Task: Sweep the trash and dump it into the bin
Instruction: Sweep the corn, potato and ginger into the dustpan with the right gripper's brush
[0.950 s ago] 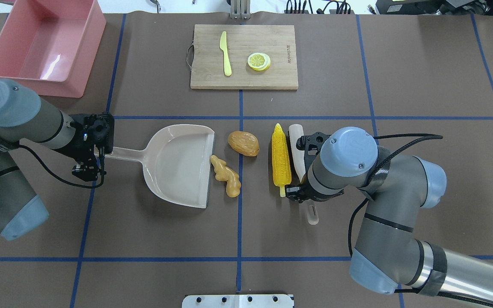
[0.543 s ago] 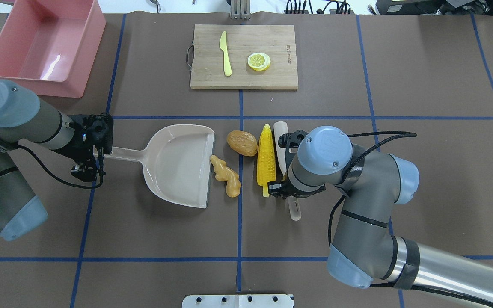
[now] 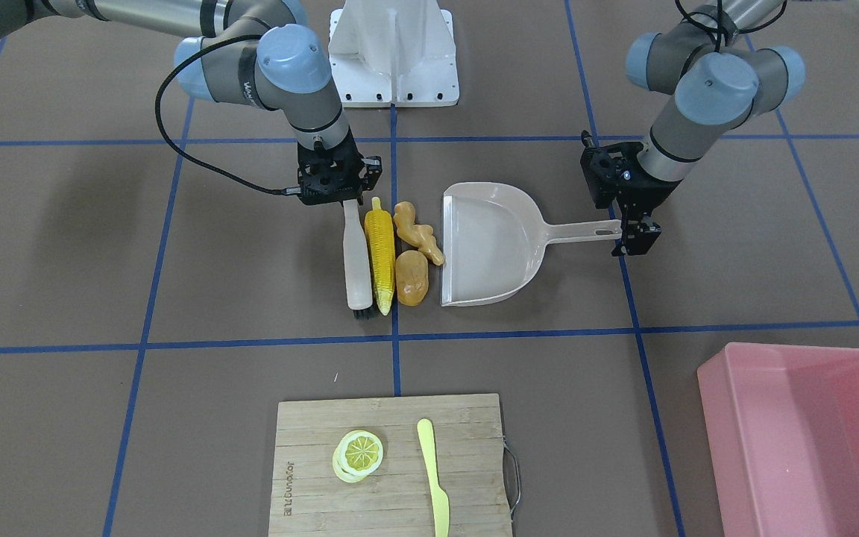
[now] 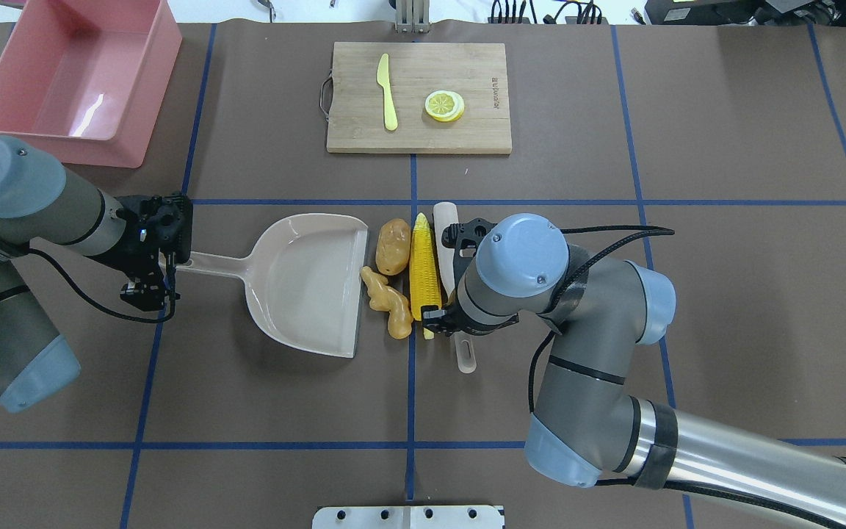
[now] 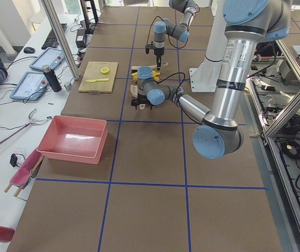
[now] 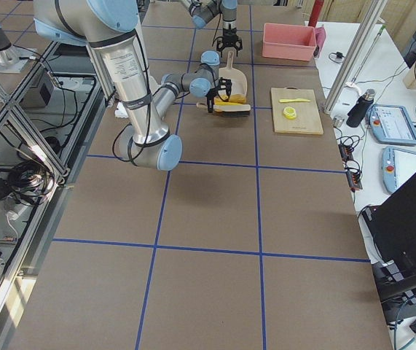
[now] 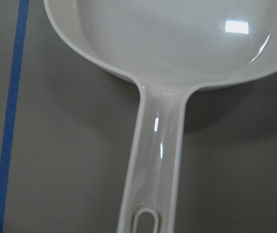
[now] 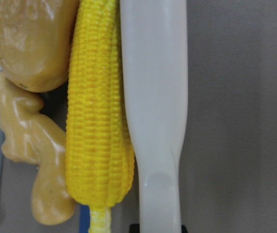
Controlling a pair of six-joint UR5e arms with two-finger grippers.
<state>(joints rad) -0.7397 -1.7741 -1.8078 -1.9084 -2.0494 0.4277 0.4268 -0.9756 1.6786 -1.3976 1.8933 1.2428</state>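
Observation:
The yellow corn cob (image 4: 423,264), orange-brown potato (image 4: 392,246) and tan ginger root (image 4: 386,301) lie bunched together at the open mouth of the beige dustpan (image 4: 305,283). My right gripper (image 4: 458,323) is shut on a white-handled brush (image 4: 443,235), which lies pressed along the corn's right side. The right wrist view shows the brush handle (image 8: 155,97) touching the corn (image 8: 99,121), with the potato (image 8: 31,43) and ginger (image 8: 36,165) beyond. My left gripper (image 4: 162,268) is open over the dustpan's handle (image 7: 157,160). The pink bin (image 4: 78,73) stands at the far left, empty.
A wooden cutting board (image 4: 467,132) at the far centre carries a yellow-green plastic knife (image 4: 388,92) and a lemon slice (image 4: 444,105). Blue tape lines cross the brown table. A white mounting plate (image 4: 408,516) sits at the near edge.
My right arm has swept the brush left, pushing the corn against the potato and ginger. The potato has turned and slid up to the dustpan's mouth. The left arm and dustpan have stayed put.

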